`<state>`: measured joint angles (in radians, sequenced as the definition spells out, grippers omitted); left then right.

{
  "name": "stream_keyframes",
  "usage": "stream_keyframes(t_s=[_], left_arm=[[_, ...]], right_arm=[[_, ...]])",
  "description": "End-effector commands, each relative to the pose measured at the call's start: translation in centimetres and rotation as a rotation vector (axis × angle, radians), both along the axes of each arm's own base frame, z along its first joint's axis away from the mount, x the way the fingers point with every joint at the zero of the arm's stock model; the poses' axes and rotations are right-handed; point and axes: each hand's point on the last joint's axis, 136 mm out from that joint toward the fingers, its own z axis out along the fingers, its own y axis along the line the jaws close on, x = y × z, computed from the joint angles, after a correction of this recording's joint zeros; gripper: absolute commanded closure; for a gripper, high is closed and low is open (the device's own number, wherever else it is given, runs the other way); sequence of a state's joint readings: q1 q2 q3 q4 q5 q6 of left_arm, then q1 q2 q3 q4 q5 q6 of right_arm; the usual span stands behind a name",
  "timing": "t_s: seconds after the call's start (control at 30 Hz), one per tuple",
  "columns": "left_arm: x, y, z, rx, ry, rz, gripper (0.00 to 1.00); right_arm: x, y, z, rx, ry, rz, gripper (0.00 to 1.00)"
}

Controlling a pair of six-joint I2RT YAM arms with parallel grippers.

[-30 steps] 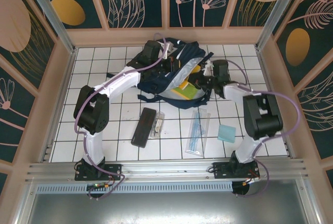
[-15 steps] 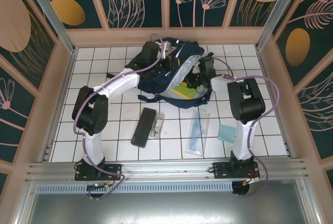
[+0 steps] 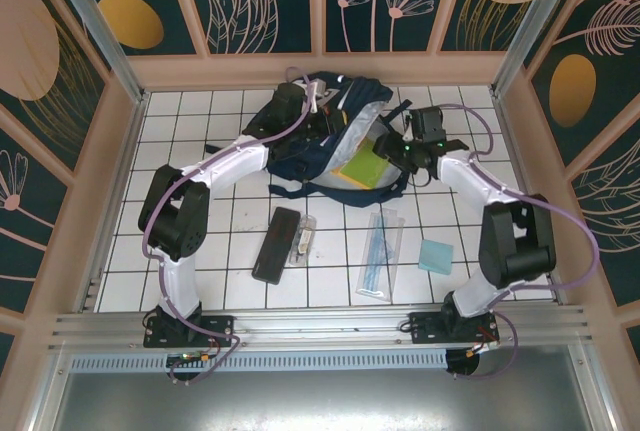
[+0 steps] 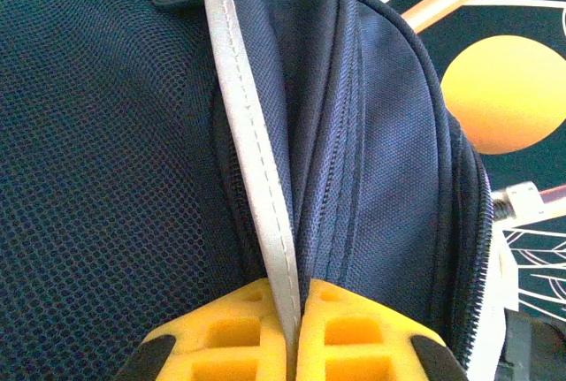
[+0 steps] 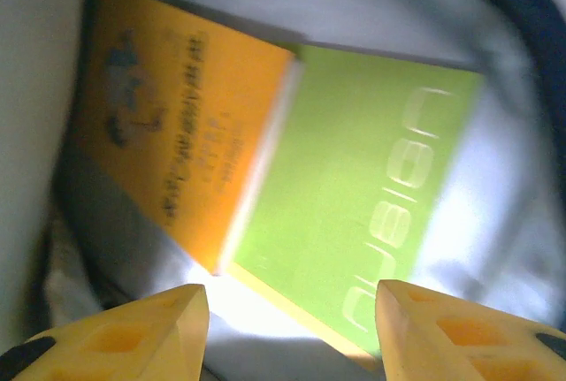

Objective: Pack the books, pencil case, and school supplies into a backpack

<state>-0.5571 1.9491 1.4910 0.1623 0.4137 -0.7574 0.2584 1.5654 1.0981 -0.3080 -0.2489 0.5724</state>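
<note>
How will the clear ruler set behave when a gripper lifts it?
The ruler set looks long and thin, so it probably sags when held at one end. Lying flat and glossy, it may prove slippery.

A navy-blue backpack (image 3: pixel 305 156) is seen lying at the far middle of the white tiled table (image 3: pixel 190 116), and a yellow-green book (image 3: pixel 365 168) is placed in its open mouth. The left gripper (image 3: pixel 312 111) is found at its far edge, the right gripper (image 3: pixel 392 146) just beside the book. Nearer, a black pencil case (image 3: pixel 277 244), a clear tube (image 3: pixel 304 239), a ruler set (image 3: pixel 380 253) and a teal pad (image 3: pixel 436 256) are laid in a row.
</note>
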Motion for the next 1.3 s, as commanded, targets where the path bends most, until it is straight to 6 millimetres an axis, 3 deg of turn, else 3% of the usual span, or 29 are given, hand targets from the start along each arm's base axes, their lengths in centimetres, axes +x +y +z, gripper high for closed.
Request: stream_keyframes(t_s=[0.0,0.03,0.13,0.2,0.33,0.53,0.63,0.73,0.9,1.03,1.17,1.27], left_arm=[[0.5,-1.0,3.8,-0.134,-0.125,-0.001,1.00],[0.6,-1.2,2.9,-0.146,-0.103,-0.001,0.92],[0.3,-1.4,1.5,-0.179,-0.048,-0.007,0.47],[0.1,-1.1,1.4,-0.186,-0.043,0.007,0.35],[-0.2,1.9,1.6,-0.153,-0.057,0.114,0.29],[-1.5,8.7,0.1,-0.082,-0.027,0.310,0.17],[-2.4,12.0,-1.7,-0.033,0.007,0.413,0.11],[-3.7,14.7,-4.7,0.030,0.068,0.481,0.09],[-4.6,17.2,-9.2,0.133,0.154,0.567,0.06],[-3.9,17.9,-11.8,0.142,0.216,0.589,0.09],[-3.4,18.4,-13.8,0.110,0.262,0.636,0.15],[-3.3,17.8,-16.3,0.102,0.335,0.634,0.17]], right_arm=[[-2.8,-4.1,1.5,-0.183,-0.013,-0.077,0.44],[-3.3,-4.5,2.3,-0.190,-0.030,-0.089,0.43],[-4.8,-4.3,4.0,-0.141,-0.080,-0.094,0.43],[-5.7,-3.6,4.4,-0.090,-0.095,-0.099,0.44],[-6.8,-0.4,4.9,0.000,-0.141,-0.075,0.44],[-6.9,5.5,5.3,0.089,-0.209,-0.025,0.44],[-6.8,8.3,4.6,0.117,-0.200,0.007,0.44],[-6.9,10.8,3.5,0.155,-0.179,0.028,0.44],[-6.7,14.5,1.0,0.190,-0.127,0.038,0.44],[-6.3,16.8,-0.5,0.191,-0.093,0.073,0.46],[-6.3,17.8,-1.1,0.182,-0.082,0.094,0.47],[-6.3,17.9,-1.1,0.177,-0.083,0.093,0.47]])
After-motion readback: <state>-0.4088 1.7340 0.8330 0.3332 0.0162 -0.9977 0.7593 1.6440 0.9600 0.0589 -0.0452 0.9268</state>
